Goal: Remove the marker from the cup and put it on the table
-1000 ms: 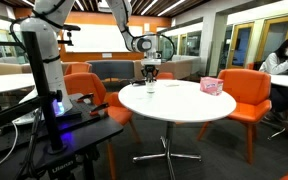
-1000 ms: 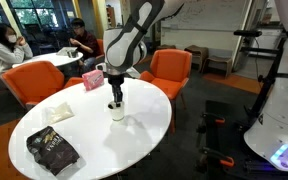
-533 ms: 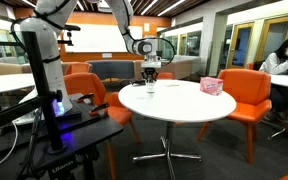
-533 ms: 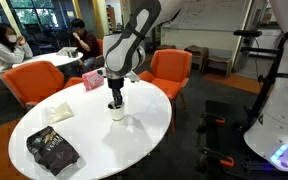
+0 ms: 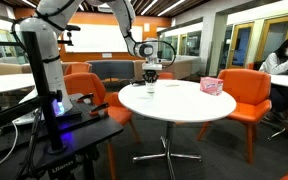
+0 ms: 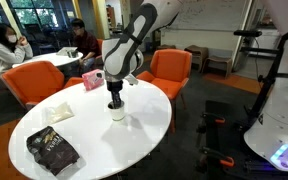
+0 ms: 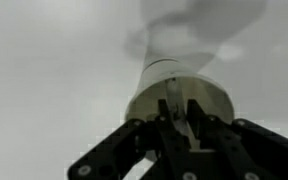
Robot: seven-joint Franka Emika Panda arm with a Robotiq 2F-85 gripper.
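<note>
Delta over the last second is small: gripper (image 6: 115, 96) has come down a little over the cup (image 6: 116, 112). Cup hasn't shifted on the worktop (image 6: 84, 140). I read that as grasp still closing and lift not started, marker not clear of the cup yet.

Wrist view: gripper (image 7: 180, 110) fingers pulled in close inside the cup (image 7: 179, 85) mouth, apparently closing on the marker (image 7: 181, 122). That part is blurred, so it's a judgement.

Marker sits directly below the gripper, between the fingers, lower end down in the cup. Long axis looks vertical, in line with the gripper's approach; can't tell which end is the cap.

Pink tissue box (image 6: 92, 80) is beyond the gripper, well apart. Needs a straight pull up before laying it flat.
</note>
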